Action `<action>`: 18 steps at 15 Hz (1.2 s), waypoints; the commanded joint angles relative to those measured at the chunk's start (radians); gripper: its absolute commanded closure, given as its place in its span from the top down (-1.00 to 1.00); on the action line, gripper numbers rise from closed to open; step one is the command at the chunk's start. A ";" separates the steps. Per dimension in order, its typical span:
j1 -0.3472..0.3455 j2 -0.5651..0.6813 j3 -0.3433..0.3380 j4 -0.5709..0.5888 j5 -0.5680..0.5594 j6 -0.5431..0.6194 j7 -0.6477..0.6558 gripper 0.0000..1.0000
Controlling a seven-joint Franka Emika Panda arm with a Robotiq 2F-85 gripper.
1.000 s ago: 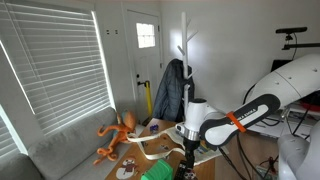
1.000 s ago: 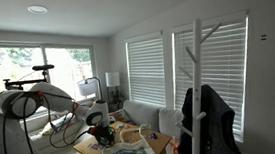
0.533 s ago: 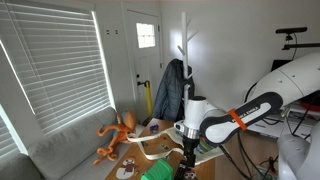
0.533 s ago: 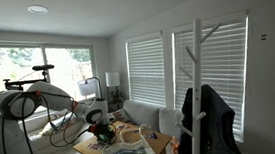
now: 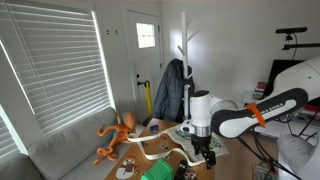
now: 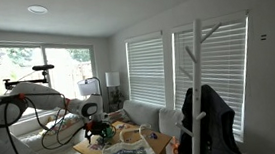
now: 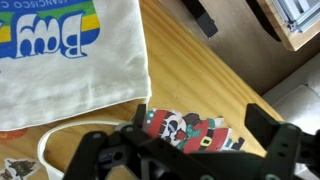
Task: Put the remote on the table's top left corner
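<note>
Wrist view, tool [image 7: 196, 118] spread above patterned item [image 7: 195, 133], wooden table [image 7: 200, 75]

The Panda arm [image 5: 275, 105] enters from the frame edge in an exterior view. Its white forearm link runs roughly level and carries an orange band [image 5: 258, 116]. At the end of this link the wrist [image 5: 200, 108] turns downward. The gripper [image 5: 206, 153] hangs below the wrist and points straight down. In an exterior view the arm [image 6: 10, 106] arches over and reaches forward, with the gripper [image 6: 94, 134] low at its end. In the wrist view the gripper [image 7: 197, 125] has its jaws set wide apart. Both dark fingers [image 7: 275, 150] occupy the lower part of the view.
</note>
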 commanded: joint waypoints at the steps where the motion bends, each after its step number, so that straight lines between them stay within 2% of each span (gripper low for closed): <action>1: 0.004 -0.008 -0.004 0.002 -0.006 -0.001 -0.002 1.00; 4: 0.004 -0.018 -0.005 0.002 -0.007 -0.001 -0.005 1.00; 5: 0.020 -0.026 -0.022 -0.019 0.029 0.075 -0.040 1.00; 7: 0.003 -0.023 -0.020 -0.032 -0.029 0.183 -0.062 1.00; 10: 0.016 0.015 -0.053 -0.030 -0.019 0.275 -0.159 1.00; 11: 0.036 0.036 -0.080 -0.021 0.012 0.272 -0.234 1.00; 15: 0.048 0.102 -0.116 0.003 0.030 0.236 -0.457 1.00; 18: 0.033 0.136 -0.087 0.008 0.011 0.277 -0.536 1.00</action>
